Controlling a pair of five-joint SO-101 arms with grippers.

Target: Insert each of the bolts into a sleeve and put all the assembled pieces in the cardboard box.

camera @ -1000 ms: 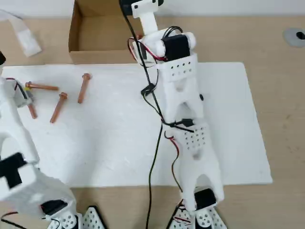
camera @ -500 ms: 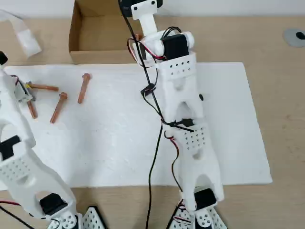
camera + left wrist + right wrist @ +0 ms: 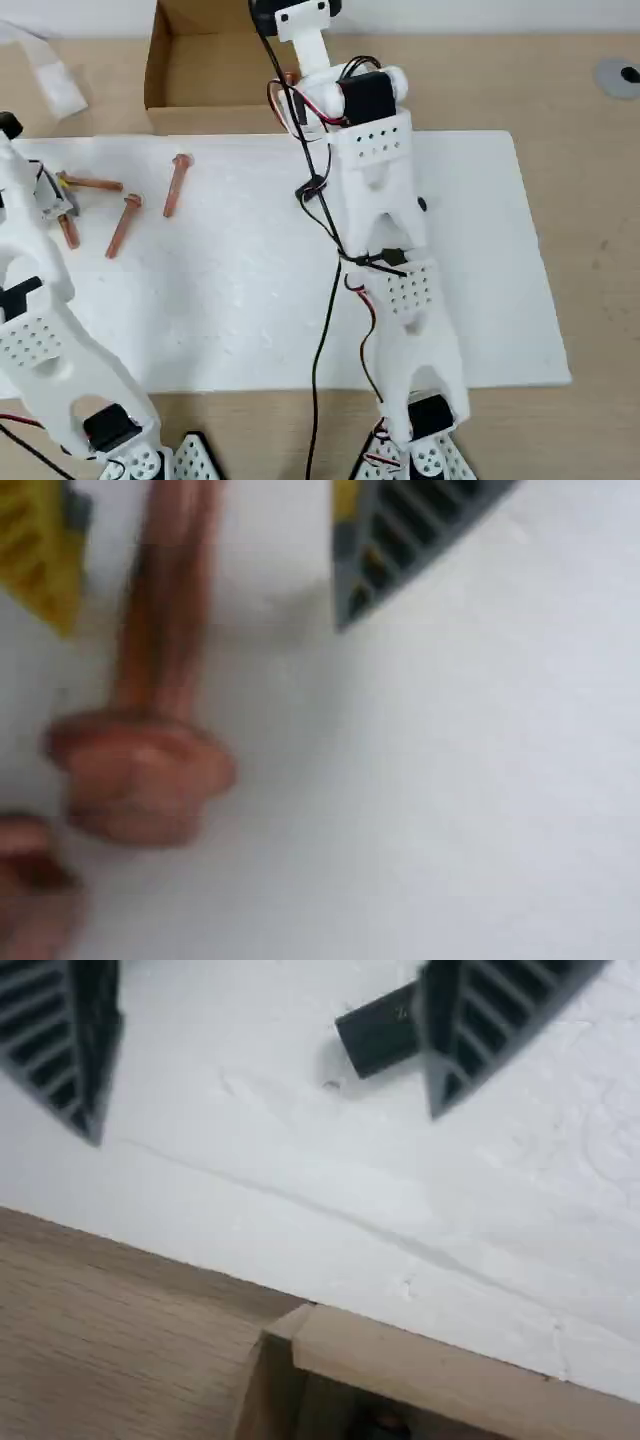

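Observation:
Several copper bolts lie at the left end of the white foam sheet [image 3: 240,290]. One bolt [image 3: 165,680] lies between the fingers of my open left gripper [image 3: 200,620], its hexagonal head past the fingertips, and a second bolt head [image 3: 30,900] is close by. In the high view the left gripper [image 3: 58,198] sits over that cluster, with other bolts [image 3: 177,184] [image 3: 123,225] to its right. My right gripper [image 3: 265,1115] hangs open over the foam near the cardboard box [image 3: 430,1365]. A dark sleeve [image 3: 375,1030] lies partly behind one finger.
The open cardboard box [image 3: 160,60] stands on the wooden table just beyond the foam's far edge. My right arm [image 3: 375,170] stretches across the middle of the sheet with its cables trailing. A white object [image 3: 55,85] lies at the far left.
My left arm has shifted its links and leaned in over the bolts, with the gripper staying at the cluster. The right arm has barely moved.

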